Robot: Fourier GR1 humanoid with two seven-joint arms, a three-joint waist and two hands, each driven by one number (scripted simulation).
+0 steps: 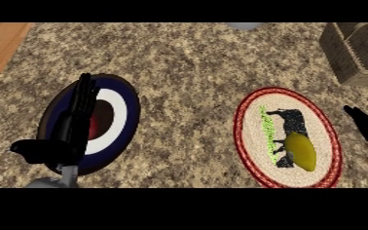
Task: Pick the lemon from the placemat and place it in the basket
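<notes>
The lemon [301,150] lies untouched on the red-rimmed oval placemat [251,141] at the right of the table [187,68], toward its near end, so the pick is not yet made. The basket [348,53] waits at the far right corner. Only fingertips of the right hand [357,119] show at the edge (spread or curled, I cannot tell), probably placed for reaching. The left hand [72,126] rests with straight fingers over a round blue-and-white mat [122,122].

Beneath the black left hand [72,122], the round plate [123,122] shows navy, white and red rings. Beside the black right hand [357,119], the oval woven placemat [253,126] is cream with a red border, a black cow and green grass. On it lies a yellow lemon [301,150]. The granite counter [187,63] is speckled brown; the wicker basket [345,51] is tan.
</notes>
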